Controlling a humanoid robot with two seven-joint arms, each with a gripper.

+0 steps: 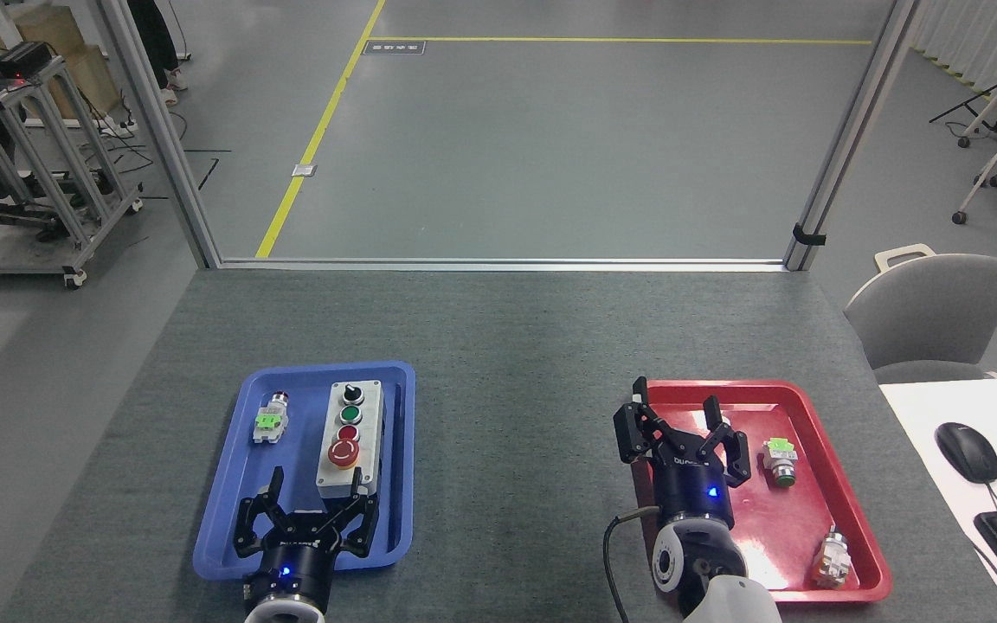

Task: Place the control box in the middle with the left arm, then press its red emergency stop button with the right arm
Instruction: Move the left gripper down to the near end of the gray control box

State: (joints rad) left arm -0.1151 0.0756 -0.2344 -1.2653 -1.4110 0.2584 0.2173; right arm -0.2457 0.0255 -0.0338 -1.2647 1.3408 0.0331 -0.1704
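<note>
The control box (350, 448) lay in the blue tray (226, 541) at the lower left of the frame, in the tray's right half. Its long axis ran from the near edge toward the far edge of the counter (498, 329), leaning slightly to the right at the far end. Its face pointed upward. The row on the face read, from far to near: black knob, green button, small red button, then the red emergency stop button (343, 452) at the near end. A small silver push-button part with a green tab (269, 421) lay in the same tray, to the left of the box and apart from it.

The left gripper (306, 517) stood at the bottom of the frame, over the near part of the blue tray, just below the near end of the box. Its fingers were spread wide and held nothing; contact with the box could not be determined.

The right gripper (680, 427) stood over the left part of the red tray (845, 484) at the lower right, fingers spread apart and empty. Two small push-button parts lay in that tray to its right.
</note>
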